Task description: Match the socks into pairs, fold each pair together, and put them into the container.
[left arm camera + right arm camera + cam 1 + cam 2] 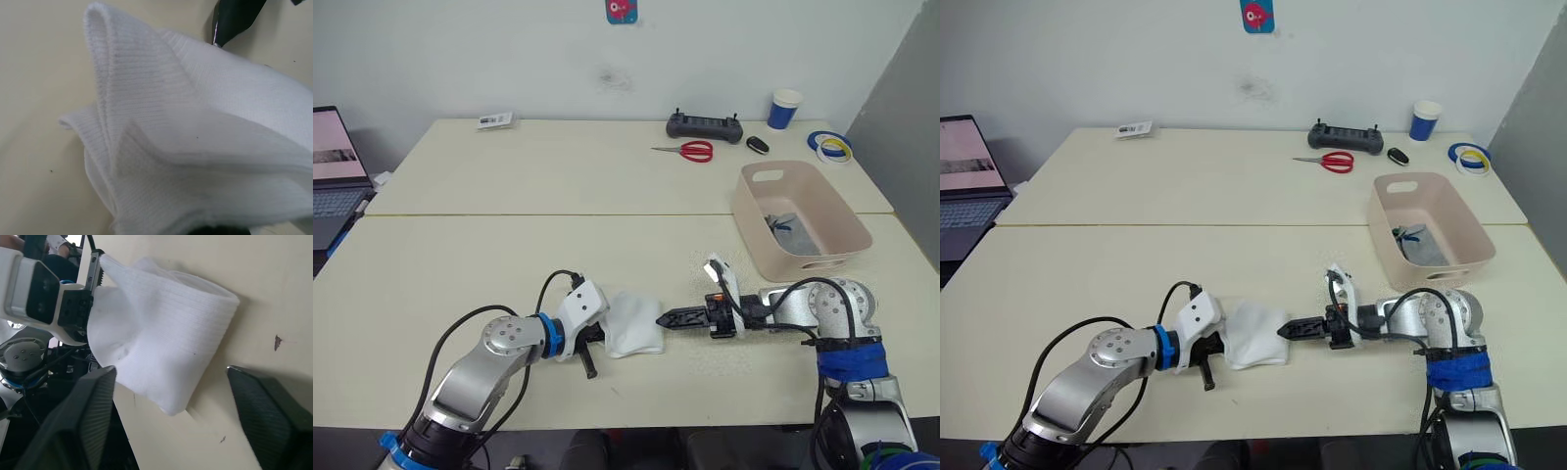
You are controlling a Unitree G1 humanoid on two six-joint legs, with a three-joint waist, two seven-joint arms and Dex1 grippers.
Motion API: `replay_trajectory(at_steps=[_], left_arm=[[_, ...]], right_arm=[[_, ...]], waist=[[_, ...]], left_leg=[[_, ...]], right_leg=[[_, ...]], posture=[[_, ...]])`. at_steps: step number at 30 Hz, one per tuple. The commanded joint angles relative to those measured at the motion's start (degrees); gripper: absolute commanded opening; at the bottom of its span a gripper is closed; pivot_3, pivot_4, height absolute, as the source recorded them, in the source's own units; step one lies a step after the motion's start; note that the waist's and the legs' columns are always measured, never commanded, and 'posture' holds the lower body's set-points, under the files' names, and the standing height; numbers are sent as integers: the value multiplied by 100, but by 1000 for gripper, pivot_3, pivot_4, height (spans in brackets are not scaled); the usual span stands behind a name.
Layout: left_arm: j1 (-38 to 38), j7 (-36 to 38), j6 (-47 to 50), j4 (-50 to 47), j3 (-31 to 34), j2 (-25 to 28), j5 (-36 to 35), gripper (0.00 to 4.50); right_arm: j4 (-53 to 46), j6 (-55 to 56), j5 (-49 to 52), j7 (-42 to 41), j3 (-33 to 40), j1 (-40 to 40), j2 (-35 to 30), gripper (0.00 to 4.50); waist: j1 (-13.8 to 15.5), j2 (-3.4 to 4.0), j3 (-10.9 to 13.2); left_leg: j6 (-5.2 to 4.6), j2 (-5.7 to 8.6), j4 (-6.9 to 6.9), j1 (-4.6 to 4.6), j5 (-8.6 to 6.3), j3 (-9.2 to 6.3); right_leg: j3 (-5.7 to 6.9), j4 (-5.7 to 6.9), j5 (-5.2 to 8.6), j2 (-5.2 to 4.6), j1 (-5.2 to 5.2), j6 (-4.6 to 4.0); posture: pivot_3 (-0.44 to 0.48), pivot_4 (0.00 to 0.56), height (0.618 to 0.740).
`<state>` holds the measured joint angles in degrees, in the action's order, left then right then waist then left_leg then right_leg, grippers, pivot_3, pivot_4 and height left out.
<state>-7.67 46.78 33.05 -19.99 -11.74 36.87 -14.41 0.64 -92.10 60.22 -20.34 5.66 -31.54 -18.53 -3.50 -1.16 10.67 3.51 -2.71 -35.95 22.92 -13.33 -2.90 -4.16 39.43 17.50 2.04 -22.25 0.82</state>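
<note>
A folded bundle of white socks lies on the near middle of the table. My left gripper is at the bundle's left edge, shut on the white socks, and the cloth sits close before its wrist camera. My right gripper points at the bundle's right edge, open. In the right wrist view its fingers stand wide apart with the socks just ahead of them. The pink-beige container stands at the right, with grey socks on its floor.
At the back right of the far table lie red scissors, a black controller, a small black object, a blue-and-white cup and tape rolls. A laptop sits far left, and a card at the back.
</note>
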Motion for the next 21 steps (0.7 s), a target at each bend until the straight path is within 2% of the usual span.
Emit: replay_trajectory(at_steps=[1,11,16,21], left_arm=[[147,-28,129,148,-106,94,131,0],[129,-3,138,164,-115,114,133,0],[93,-15,162,165,-113,96,127,0],[157,-32,174,130,-60,121,110,0]], right_arm=[[344,-40,307,801,356,-52,295,4494],[803,-40,1058,1913,513,-42,898,4494],[1032,-40,991,2118,739,-143,1366,4494],[991,-40,902,2073,722,-84,1536,4494]], waist=[[-6,1,-1],[-85,4,-15],[-131,5,-16],[-131,6,-16]], left_leg=[[0,-1,0,-1,0,0],[0,-1,-1,-8,0,0],[0,-1,0,-8,0,0],[0,-1,1,-6,0,0]], right_leg=[[-1,0,0,1,1,0],[-2,6,-3,2,5,-1],[0,5,-3,2,4,-1],[0,3,-2,2,4,-2]], posture=[[0,150,740],[0,150,740],[0,150,740],[0,150,740]])
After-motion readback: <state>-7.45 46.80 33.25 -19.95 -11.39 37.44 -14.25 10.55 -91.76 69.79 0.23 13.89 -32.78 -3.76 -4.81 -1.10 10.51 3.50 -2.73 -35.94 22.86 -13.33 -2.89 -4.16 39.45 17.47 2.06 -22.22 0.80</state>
